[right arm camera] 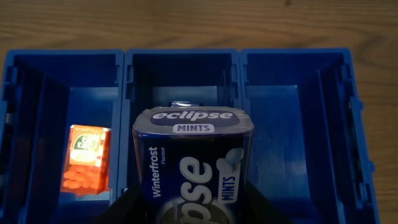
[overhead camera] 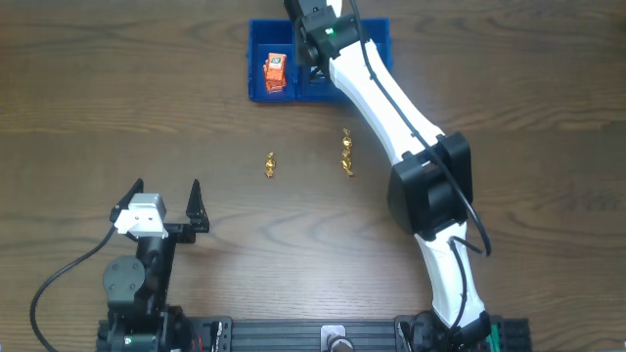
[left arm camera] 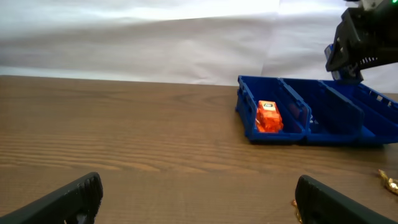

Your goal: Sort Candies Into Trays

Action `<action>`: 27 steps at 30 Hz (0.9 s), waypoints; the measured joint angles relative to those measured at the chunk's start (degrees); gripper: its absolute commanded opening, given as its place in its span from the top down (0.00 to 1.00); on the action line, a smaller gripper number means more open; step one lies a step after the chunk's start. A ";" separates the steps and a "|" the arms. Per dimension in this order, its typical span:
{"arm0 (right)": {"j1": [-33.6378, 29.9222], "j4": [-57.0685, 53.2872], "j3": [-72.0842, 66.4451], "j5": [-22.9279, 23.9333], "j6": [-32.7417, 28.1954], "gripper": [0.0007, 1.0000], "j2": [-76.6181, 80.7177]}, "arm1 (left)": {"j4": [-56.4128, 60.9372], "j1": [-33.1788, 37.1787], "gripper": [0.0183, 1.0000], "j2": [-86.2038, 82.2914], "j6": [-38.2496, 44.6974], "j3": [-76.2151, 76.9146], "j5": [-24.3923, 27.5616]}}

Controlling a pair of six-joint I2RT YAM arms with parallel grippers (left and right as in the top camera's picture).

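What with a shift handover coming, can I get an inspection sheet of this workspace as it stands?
Surface: wooden table, plain wood grain.
Job's things: blue tray with three compartments at the far side; orange candy box in one end compartment; mint tin held above the middle compartment; gold-wrapped candies loose on the table, one apart from the rest.
Clutter: nothing seen.
Grippers: left gripper open and empty, well above the table; right gripper shut on the mint tin.
Cables: black cable looping from the left arm's base; another along the right arm.
Surroundings: white backdrop behind the table.
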 measured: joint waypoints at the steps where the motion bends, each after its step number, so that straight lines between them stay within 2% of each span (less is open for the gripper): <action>1: 0.00 0.04 0.02 0.00 0.00 0.65 0.04 | 0.00 0.00 0.00 0.00 0.00 0.00 0.00; 15: 0.00 1.55 0.00 -1.16 0.00 0.66 1.44 | 0.00 0.00 0.00 0.00 0.00 0.00 0.02; 21: 0.00 1.95 -0.17 -1.33 0.00 0.62 2.82 | 0.00 0.00 0.01 0.00 0.02 0.00 0.02; 25: 0.00 2.67 -0.22 -1.33 -0.07 0.51 2.84 | 0.00 0.00 0.00 0.00 0.00 0.00 0.02; 26: 0.00 2.78 -0.22 -1.38 -0.22 0.45 2.84 | 0.00 0.00 0.00 0.00 0.00 0.00 0.02; 27: 0.00 2.95 -0.22 -1.40 -0.33 0.35 2.84 | 0.00 0.00 0.00 0.00 0.02 0.00 0.02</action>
